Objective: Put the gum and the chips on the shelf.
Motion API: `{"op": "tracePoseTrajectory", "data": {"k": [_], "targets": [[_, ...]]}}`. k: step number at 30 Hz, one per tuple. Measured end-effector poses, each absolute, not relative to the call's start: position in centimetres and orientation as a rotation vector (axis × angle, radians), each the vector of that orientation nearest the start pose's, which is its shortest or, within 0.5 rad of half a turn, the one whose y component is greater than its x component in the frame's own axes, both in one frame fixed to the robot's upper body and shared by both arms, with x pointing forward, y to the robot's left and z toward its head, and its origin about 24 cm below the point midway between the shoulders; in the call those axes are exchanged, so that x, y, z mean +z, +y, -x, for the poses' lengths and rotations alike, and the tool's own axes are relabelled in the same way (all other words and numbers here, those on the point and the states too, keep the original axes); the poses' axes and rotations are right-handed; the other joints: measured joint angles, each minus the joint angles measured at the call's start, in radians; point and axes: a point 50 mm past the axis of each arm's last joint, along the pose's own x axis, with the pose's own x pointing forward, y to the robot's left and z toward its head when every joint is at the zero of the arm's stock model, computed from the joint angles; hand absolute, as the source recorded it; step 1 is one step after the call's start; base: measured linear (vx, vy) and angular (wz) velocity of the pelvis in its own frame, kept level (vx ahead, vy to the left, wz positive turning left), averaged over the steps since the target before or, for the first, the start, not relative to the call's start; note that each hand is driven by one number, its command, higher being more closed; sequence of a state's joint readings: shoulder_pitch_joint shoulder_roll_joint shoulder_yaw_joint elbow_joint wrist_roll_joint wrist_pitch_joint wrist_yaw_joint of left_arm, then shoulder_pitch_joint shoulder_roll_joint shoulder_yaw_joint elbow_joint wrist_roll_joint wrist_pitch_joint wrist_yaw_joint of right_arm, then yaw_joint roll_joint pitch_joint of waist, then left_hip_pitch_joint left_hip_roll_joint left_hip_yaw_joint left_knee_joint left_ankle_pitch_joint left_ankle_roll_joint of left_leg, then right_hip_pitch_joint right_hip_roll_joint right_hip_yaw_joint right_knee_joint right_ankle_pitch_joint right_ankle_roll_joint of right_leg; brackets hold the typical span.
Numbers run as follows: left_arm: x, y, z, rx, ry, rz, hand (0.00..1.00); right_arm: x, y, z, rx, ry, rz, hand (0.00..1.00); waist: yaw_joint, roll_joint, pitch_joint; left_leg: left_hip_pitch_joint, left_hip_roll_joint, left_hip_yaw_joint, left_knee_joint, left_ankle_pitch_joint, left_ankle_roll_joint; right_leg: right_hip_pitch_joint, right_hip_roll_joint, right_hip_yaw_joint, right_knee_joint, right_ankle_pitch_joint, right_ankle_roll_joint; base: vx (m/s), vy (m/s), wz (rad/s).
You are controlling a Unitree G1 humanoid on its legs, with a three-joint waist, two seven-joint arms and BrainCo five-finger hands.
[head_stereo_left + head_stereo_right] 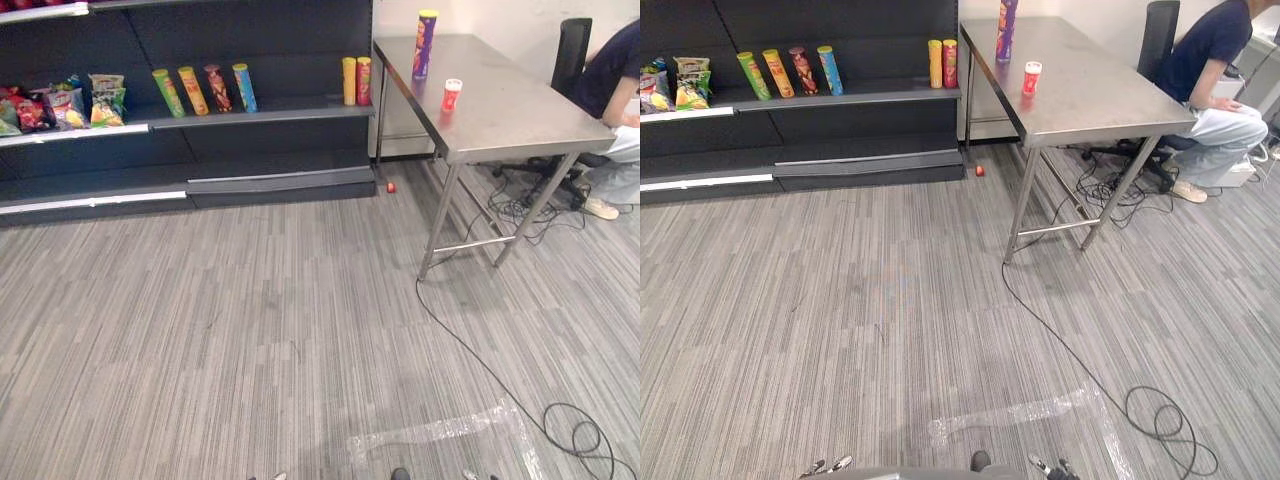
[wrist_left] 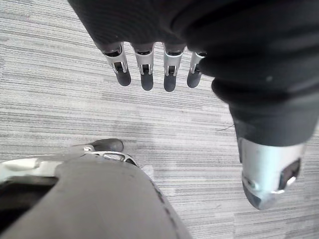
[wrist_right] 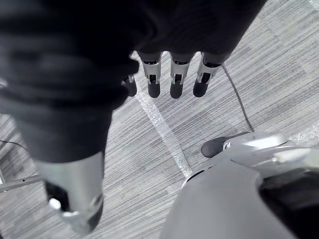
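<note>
A tall purple chips tube (image 1: 425,44) stands upright at the far end of the steel table (image 1: 520,115) on the right. A small red-and-white gum tub (image 1: 451,95) sits nearer the table's middle. The dark shelf (image 1: 250,115) runs along the back left, its right end beside the table's far end. My left hand (image 2: 145,62) hangs over the carpet with straight fingers and holds nothing. My right hand (image 3: 175,69) also hangs low over the carpet, fingers straight and empty. Both hands are far from the table and the shelf.
Several chip tubes (image 1: 205,90) and snack bags (image 1: 60,105) stand on the shelf, with two more tubes (image 1: 356,81) at its right end. A small red object (image 1: 391,187) lies on the floor by the shelf. A person (image 1: 1210,70) sits behind the table.
</note>
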State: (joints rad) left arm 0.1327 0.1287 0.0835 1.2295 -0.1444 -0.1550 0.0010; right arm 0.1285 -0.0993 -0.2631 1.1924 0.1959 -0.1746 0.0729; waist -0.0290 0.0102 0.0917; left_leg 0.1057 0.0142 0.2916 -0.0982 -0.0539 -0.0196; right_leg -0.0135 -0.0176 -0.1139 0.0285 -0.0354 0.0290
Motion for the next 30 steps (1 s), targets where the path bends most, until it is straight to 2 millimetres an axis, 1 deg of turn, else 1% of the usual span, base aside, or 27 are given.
{"op": "tracePoseTrajectory", "data": {"k": [3, 4, 5, 6, 7, 8, 9, 10, 11, 12, 13, 14, 15, 16, 17, 18, 19, 20, 21, 22, 23, 24, 25, 26, 27, 29, 30], "targets": [[-16.9, 21.4, -4.9, 0.292, 1.171, 0.05, 0.0, -16.6, -21.8, -5.7, -0.394, 1.067, -0.23, 0.0, 0.0, -0.005, 0.016, -0.018, -0.002, 0.0, 0.015, -0.009, -0.01, -0.046, -0.01, -0.001, 0.086, -0.045, -0.003, -0.07, -0.019, 0.06], [-16.9, 21.7, -5.2, 0.3, 1.162, 0.047, 0.0, -16.5, -21.7, -5.9, -0.386, 1.063, -0.228, 0.0, 0.001, -0.014, 0.027, -0.05, 0.002, 0.001, 0.077, -0.038, -0.024, -0.063, -0.019, -0.003, 0.117, -0.069, -0.007, -0.05, -0.053, 0.13], [-16.8, 21.8, -5.5, 0.312, 1.147, 0.05, 0.0, -16.5, -21.6, -6.1, -0.379, 1.057, -0.226, 0.0, 0.002, -0.018, 0.041, -0.1, 0.015, 0.0, 0.178, -0.087, -0.05, -0.076, -0.027, -0.005, 0.141, -0.088, -0.013, -0.07, -0.081, 0.17], [-16.7, 21.7, -5.8, 0.328, 1.13, 0.065, 0.0, -16.4, -21.7, -6.3, -0.372, 1.047, -0.216, 0.0, 0.005, -0.015, 0.057, -0.164, 0.043, 0.004, 0.327, -0.137, -0.099, -0.085, -0.029, -0.009, 0.165, -0.101, -0.018, -0.08, -0.093, 0.33], [-16.6, 21.9, -5.9, 0.346, 1.121, 0.077, 0.0, -16.4, -21.7, -6.4, -0.37, 1.04, -0.215, 0.0, 0.0, -0.017, 0.072, -0.252, 0.069, 0.006, 0.508, -0.127, -0.086, -0.085, -0.037, -0.024, 0.178, -0.11, -0.025, -0.05, -0.058, 0.31], [-16.6, 21.9, -6.1, 0.361, 1.111, 0.093, 0.0, -16.4, -21.8, -6.4, -0.375, 1.038, -0.219, 0.0, 0.0, -0.019, 0.083, -0.294, 0.086, 0.005, 0.602, -0.118, -0.081, -0.083, -0.04, -0.027, 0.187, -0.114, -0.026, -0.04, -0.011, 0.27], [-16.5, 22.0, -6.3, 0.42, 1.087, 0.152, 0.0, -16.4, -21.7, -6.4, -0.382, 1.035, -0.229, 0.0, 0.006, -0.015, 0.107, -0.367, 0.126, 0.004, 0.776, -0.114, -0.055, -0.062, -0.047, -0.035, 0.204, -0.132, -0.021, -0.02, 0.036, 0.1], [-16.6, 21.9, -6.2, 0.434, 1.087, 0.17, 0.0, -16.4, -21.8, -6.4, -0.388, 1.035, -0.234, 0.0, 0.005, -0.01, 0.109, -0.382, 0.139, 0.002, 0.809, -0.127, -0.049, -0.052, -0.051, -0.041, 0.21, -0.139, -0.018, 0.01, 0.105, 0.15], [-16.6, 21.8, -6.0, 0.445, 1.086, 0.187, 0.0, -16.4, -21.8, -6.2, -0.403, 1.033, -0.249, 0.0, 0.003, -0.009, 0.109, -0.406, 0.164, 0.003, 0.816, -0.148, -0.048, -0.044, -0.069, -0.043, 0.22, -0.155, -0.005, 0.06, 0.119, 0.16], [-16.6, 21.8, -6.0, 0.444, 1.085, 0.188, 0.0, -16.4, -21.9, -6.3, -0.408, 1.028, -0.252, 0.0, 0.003, -0.008, 0.11, -0.414, 0.174, 0.003, 0.794, -0.149, -0.048, -0.042, -0.076, -0.042, 0.22, -0.158, 0.0, 0.08, 0.137, 0.12], [-16.6, 21.8, -6.1, 0.443, 1.084, 0.188, 0.0, -16.3, -22.0, -6.5, -0.414, 1.017, -0.255, 0.0, 0.003, -0.007, 0.11, -0.422, 0.182, 0.002, 0.752, -0.148, -0.047, -0.042, -0.089, -0.04, 0.22, -0.163, 0.008, 0.17, 0.226, 0.07], [-16.6, 21.8, -6.1, 0.443, 1.082, 0.189, 0.0, -16.2, -21.9, -6.8, -0.416, 1.006, -0.261, 0.0, 0.002, -0.006, 0.11, -0.433, 0.188, -0.005, 0.634, -0.137, -0.053, -0.045, -0.116, -0.035, 0.221, -0.171, 0.022, 0.19, 0.263, 0.07], [-16.6, 21.8, -6.1, 0.443, 1.082, 0.189, 0.0, -16.2, -21.9, -6.8, -0.418, 1.005, -0.262, 0.0, 0.002, -0.006, 0.11, -0.434, 0.188, -0.005, 0.61, -0.132, -0.051, -0.046, -0.122, -0.034, 0.221, -0.174, 0.026, 0.26, 0.368, 0.06], [-16.6, 21.7, -6.2, 0.445, 1.074, 0.188, 0.0, -16.1, -22.1, -7.0, -0.426, 0.998, -0.264, 0.0, 0.003, -0.004, 0.112, -0.435, 0.187, -0.024, 0.462, -0.085, -0.06, -0.052, -0.15, -0.021, 0.221, -0.185, 0.045, 0.25, 0.376, 0.0], [-16.6, 21.6, -6.2, 0.444, 1.072, 0.19, 0.0, -16.1, -22.2, -7.3, -0.425, 0.99, -0.263, 0.0, 0.002, 0.004, 0.114, -0.433, 0.194, -0.056, 0.364, -0.049, -0.07, -0.051, -0.167, -0.009, 0.22, -0.198, 0.067, 0.27, 0.399, -0.01], [-16.6, 21.5, -6.2, 0.444, 1.07, 0.193, 0.0, -16.0, -22.3, -7.5, -0.426, 0.985, -0.262, 0.0, 0.002, 0.008, 0.115, -0.433, 0.198, -0.065, 0.345, -0.043, -0.077, -0.05, -0.17, -0.006, 0.22, -0.202, 0.072, 0.32, 0.468, -0.08], [-16.6, 21.3, -6.2, 0.442, 1.067, 0.197, 0.0, -15.9, -22.5, -7.8, -0.43, 0.979, -0.253, 0.0, 0.001, 0.018, 0.122, -0.441, 0.214, -0.041, 0.35, 0.024, -0.099, -0.04, -0.186, 0.017, 0.214, -0.216, 0.096, 0.29, 0.407, -0.12], [-16.6, 21.3, -6.2, 0.445, 1.066, 0.2, 0.0, -15.9, -22.7, -8.1, -0.435, 0.975, -0.251, 0.0, 0.003, 0.019, 0.126, -0.444, 0.188, -0.014, 0.411, 0.016, -0.066, -0.012, -0.218, 0.043, 0.172, -0.223, 0.109, 0.36, 0.496, -0.17], [-16.6, 21.4, -6.1, 0.455, 1.06, 0.207, 0.0, -15.9, -22.7, -8.2, -0.437, 0.976, -0.253, 0.0, 0.005, 0.011, 0.121, -0.455, 0.178, 0.0, 0.44, -0.021, -0.053, 0.0, -0.226, 0.054, 0.153, -0.222, 0.107, 0.38, 0.42, -0.15], [-16.6, 21.4, -6.2, 0.465, 1.055, 0.215, 0.0, -15.8, -22.6, -8.8, -0.433, 0.962, -0.258, 0.0, 0.002, 0.011, 0.118, -0.468, 0.159, 0.013, 0.482, -0.073, -0.035, 0.004, -0.237, 0.089, 0.172, -0.21, 0.112, 0.48, 0.444, -0.1], [-16.5, 21.6, -6.1, 0.467, 1.054, 0.212, 0.0, -15.8, -22.4, -9.0, -0.429, 0.956, -0.263, 0.0, 0.002, 0.002, 0.113, -0.467, 0.139, 0.026, 0.485, -0.09, -0.021, 0.002, -0.242, 0.105, 0.19, -0.186, 0.109, 0.42, 0.31, -0.09], [-16.5, 21.9, -6.1, 0.47, 1.054, 0.204, 0.0, -15.8, -22.1, -9.1, -0.427, 0.953, -0.277, 0.0, 0.007, -0.016, 0.1, -0.463, 0.105, 0.052, 0.486, -0.109, -0.01, -0.002, -0.263, 0.103, 0.197, -0.164, 0.11, 0.42, 0.294, -0.15], [-16.5, 22.0, -6.1, 0.458, 1.058, 0.188, 0.0, -15.8, -22.1, -9.2, -0.436, 0.947, -0.296, 0.0, 0.006, -0.023, 0.094, -0.443, 0.073, 0.083, 0.483, -0.122, 0.015, -0.003, -0.298, 0.129, 0.188, -0.127, 0.138, 0.41, 0.295, -0.28], [-16.5, 21.9, -6.1, 0.437, 1.065, 0.173, 0.0, -15.8, -22.3, -9.2, -0.451, 0.94, -0.304, 0.0, 0.006, -0.018, 0.081, -0.414, 0.045, 0.108, 0.464, -0.132, 0.033, -0.012, -0.321, 0.161, 0.203, -0.087, 0.133, 0.41, 0.315, -0.36], [-16.5, 21.8, -6.1, 0.431, 1.068, 0.17, 0.0, -15.8, -22.4, -9.1, -0.459, 0.939, -0.308, 0.0, 0.007, -0.013, 0.073, -0.396, 0.035, 0.12, 0.446, -0.135, 0.038, -0.028, -0.329, 0.177, 0.228, -0.065, 0.128, 0.47, 0.359, -0.55], [-16.6, 21.4, -6.1, 0.396, 1.073, 0.154, 0.0, -15.7, -22.5, -9.1, -0.467, 0.933, -0.311, 0.0, 0.006, 0.011, 0.052, -0.3, 0.013, 0.163, 0.385, -0.138, 0.047, -0.112, -0.335, 0.209, 0.411, 0.052, 0.062, 0.45, 0.339, -0.67], [-16.6, 21.3, -6.2, 0.387, 1.073, 0.15, 0.0, -15.7, -22.7, -9.1, -0.47, 0.931, -0.306, 0.0, 0.003, 0.015, 0.05, -0.269, 0.009, 0.165, 0.367, -0.139, 0.05, -0.133, -0.337, 0.203, 0.474, 0.088, 0.045, 0.29, 0.214, -0.41]]}}
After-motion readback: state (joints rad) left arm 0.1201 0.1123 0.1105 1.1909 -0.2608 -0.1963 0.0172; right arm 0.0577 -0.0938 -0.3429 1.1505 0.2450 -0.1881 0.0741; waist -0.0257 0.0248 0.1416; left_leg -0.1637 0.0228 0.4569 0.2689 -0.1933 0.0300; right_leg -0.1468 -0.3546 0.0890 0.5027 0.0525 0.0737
